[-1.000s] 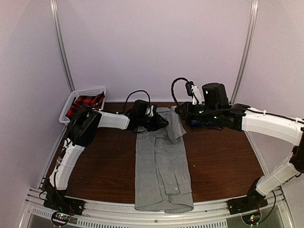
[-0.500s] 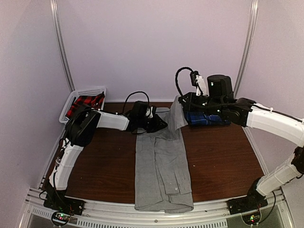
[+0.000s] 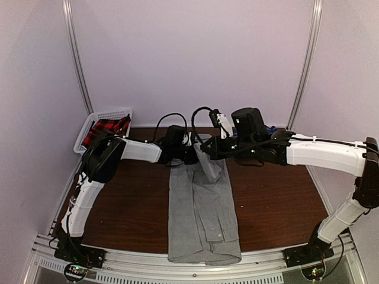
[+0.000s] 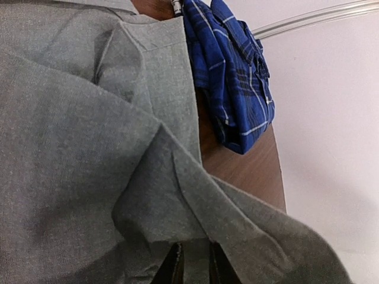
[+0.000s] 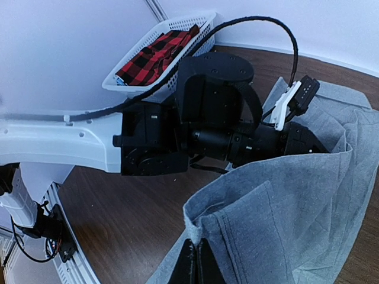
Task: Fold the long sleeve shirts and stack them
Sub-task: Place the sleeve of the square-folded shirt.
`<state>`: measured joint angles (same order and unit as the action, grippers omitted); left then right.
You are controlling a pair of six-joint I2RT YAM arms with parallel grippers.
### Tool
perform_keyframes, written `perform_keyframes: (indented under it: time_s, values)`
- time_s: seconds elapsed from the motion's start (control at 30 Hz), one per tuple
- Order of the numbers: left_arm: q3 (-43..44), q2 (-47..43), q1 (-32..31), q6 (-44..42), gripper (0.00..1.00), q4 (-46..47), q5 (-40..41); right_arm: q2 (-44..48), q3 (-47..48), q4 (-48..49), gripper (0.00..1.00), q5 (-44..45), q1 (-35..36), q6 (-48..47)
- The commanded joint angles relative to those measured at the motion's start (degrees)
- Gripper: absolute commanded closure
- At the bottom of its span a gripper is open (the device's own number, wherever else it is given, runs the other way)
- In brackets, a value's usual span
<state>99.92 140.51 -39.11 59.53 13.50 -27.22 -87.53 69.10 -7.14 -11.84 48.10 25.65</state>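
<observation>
Hanging pinched in the right gripper, far edge of grey shirt.

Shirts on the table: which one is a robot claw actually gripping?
The plain grey shirt, pinched at its far end by the right gripper only. The blue plaid shirt lies beside it, in neither gripper.

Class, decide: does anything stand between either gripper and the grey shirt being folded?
Nothing visible does. The right gripper is shut on a raised fold of the grey shirt, and the left gripper is part open at its far end.
</observation>
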Motion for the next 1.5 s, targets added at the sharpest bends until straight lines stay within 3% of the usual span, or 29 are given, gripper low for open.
perform_keyframes:
  time_s: [0.0, 0.33, 0.67, 0.87, 0.97, 1.27, 1.47]
  values:
    - [2.0, 0.8, -0.3, 0.6, 0.83, 2.9, -1.0, -0.6, 0.5, -0.4, 1.00, -1.4, 1.2, -0.5]
    - [-2.5, -4.8, 0.7, -0.8, 0.83, 0.4, 3.1, -4.8, 3.8, -4.7, 1.00, -3.5, 3.6, -2.4]
    - [-13.1, -16.4, 5.1, -4.6, 0.71, -4.4, 8.7, -11.7, 4.4, -11.5, 0.99, -3.6, 7.5, -6.4]
    - [-14.6, -20.5, 6.4, -9.5, 0.68, -8.7, 9.7, -13.3, 4.1, -11.6, 0.62, -4.3, 9.9, -6.9]
    - [-15.4, -23.0, 6.8, -13.0, 0.67, -11.9, 10.3, -10.8, 1.5, -10.8, 0.51, -2.5, 9.8, -6.0]
    - [-26.2, -30.7, 6.3, -18.8, 0.67, -16.2, 3.6, -3.6, -13.3, -3.1, 0.50, -4.1, 4.9, -0.3]
    - [-35.1, -34.2, 3.1, -19.8, 0.67, -16.1, -1.4, -4.5, -17.5, 3.5, 0.50, -7.7, 4.5, 2.7]
